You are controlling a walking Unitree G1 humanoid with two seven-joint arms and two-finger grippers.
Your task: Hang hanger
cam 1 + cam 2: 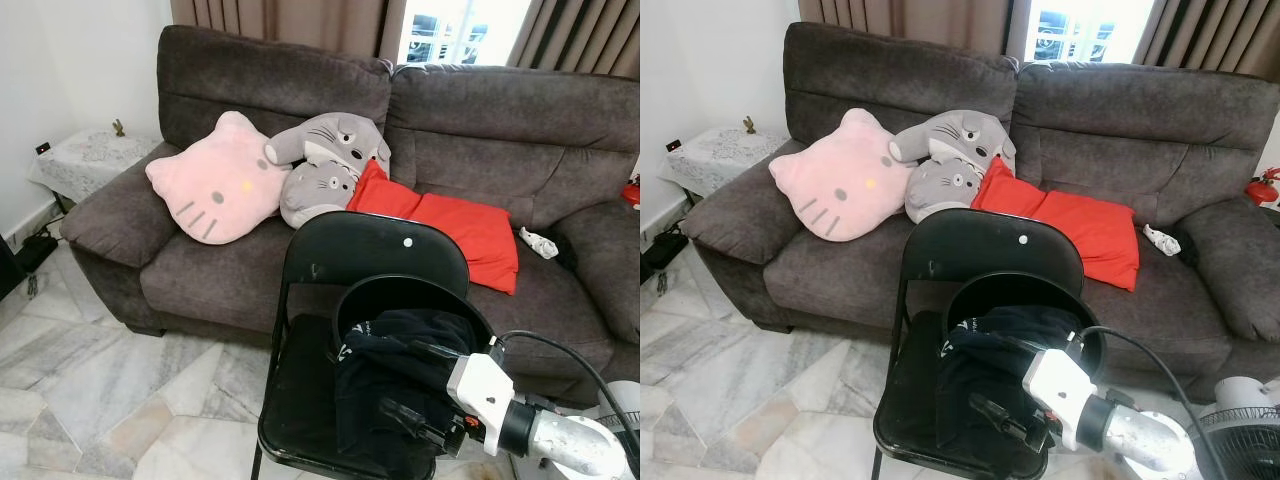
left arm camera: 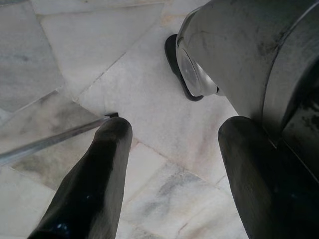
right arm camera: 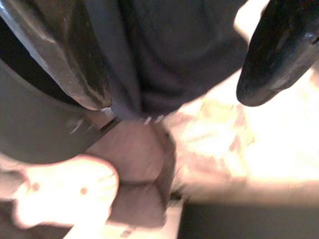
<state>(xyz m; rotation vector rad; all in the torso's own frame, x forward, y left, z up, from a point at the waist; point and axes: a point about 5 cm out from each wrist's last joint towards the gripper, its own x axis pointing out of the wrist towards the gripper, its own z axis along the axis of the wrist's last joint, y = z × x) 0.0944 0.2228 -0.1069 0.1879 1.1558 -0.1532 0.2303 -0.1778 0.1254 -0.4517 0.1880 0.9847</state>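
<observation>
Right hand (image 1: 415, 420): low over the front of the folding chair (image 1: 375, 250), fingers spread wide, holding nothing; one fingertip (image 3: 279, 55) sits beside the dark cloth in the wrist view.
Left hand (image 2: 172, 184): idle, pointing at the marble floor (image 2: 149, 99), fingers wide apart, holding nothing.
Garment (image 1: 400, 360): dark, logo-printed, lying in a round black bucket on the chair's seat and spilling over its rim.
Hanger: can't make one out; if it's there, it's buried in the garment or hidden by the chair back. Right wrist view too blurred to settle it.
Surroundings: grey sofa (image 1: 500, 130) behind the chair with pink cat cushion (image 1: 215, 180), grey plush toys (image 1: 325, 165), red cushion (image 1: 450, 225). Fan (image 1: 1240, 420) at the robot's right.
Progress: early, by my read. Nothing gripped, nothing hung, no rail or hook in view.
Left to do: locate and grip the hanger, lift it off the chair, carry it to a hanging point.
</observation>
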